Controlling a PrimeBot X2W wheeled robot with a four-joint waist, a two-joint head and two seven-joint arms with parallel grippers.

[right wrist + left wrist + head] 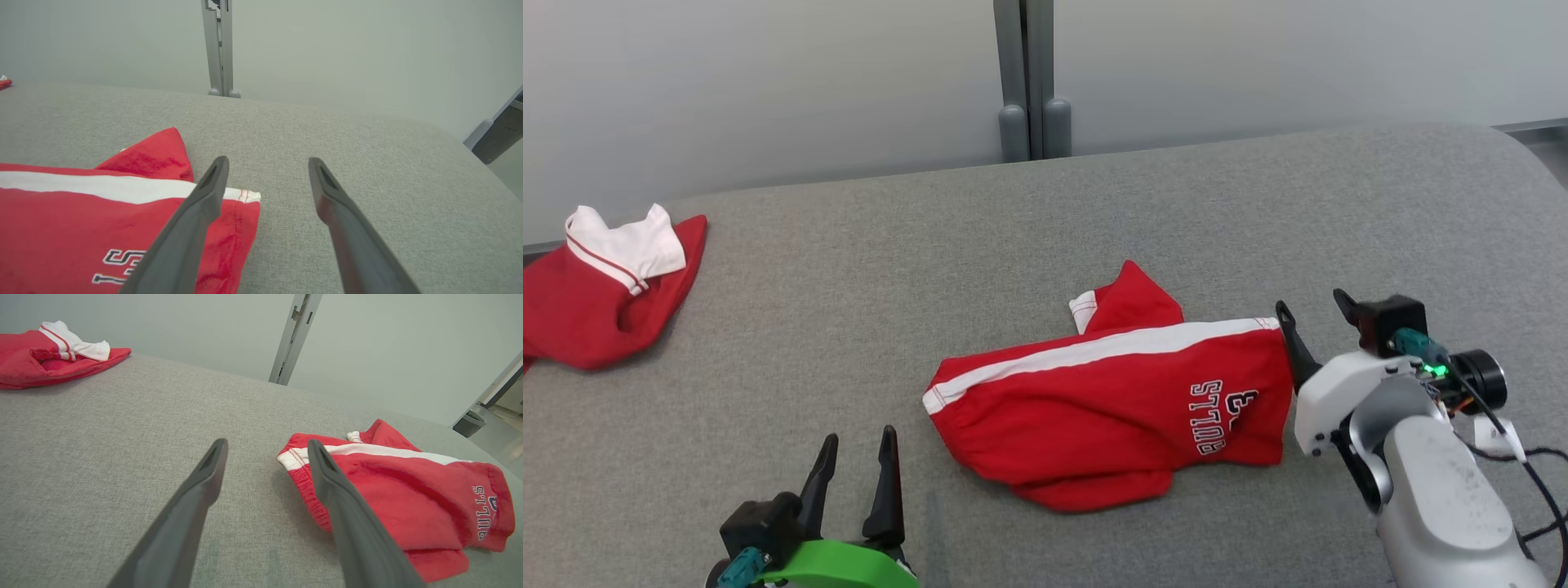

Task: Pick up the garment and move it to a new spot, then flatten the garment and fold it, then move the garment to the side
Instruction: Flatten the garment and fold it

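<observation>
Red shorts (pixel 1111 400): on the table (pixel 849 286)
Left gripper (pixel 860 437), right gripper (pixel 1311 300): wide open, empty
Risk: small pinch slips, shorts drop

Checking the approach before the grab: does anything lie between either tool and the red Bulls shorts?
Nothing visible does. Bare grey surface separates the open left tool from the red shorts; the open right tool is at their hem edge. Another red garment lies far left.

left gripper (pixel 858 438): jaws wide apart; green wrist housing (pixel 837 566) directly behind fingers | right gripper (pixel 1312 302): jaws wide apart; pale forearm (pixel 1445 490) trailing behind wrist
</observation>
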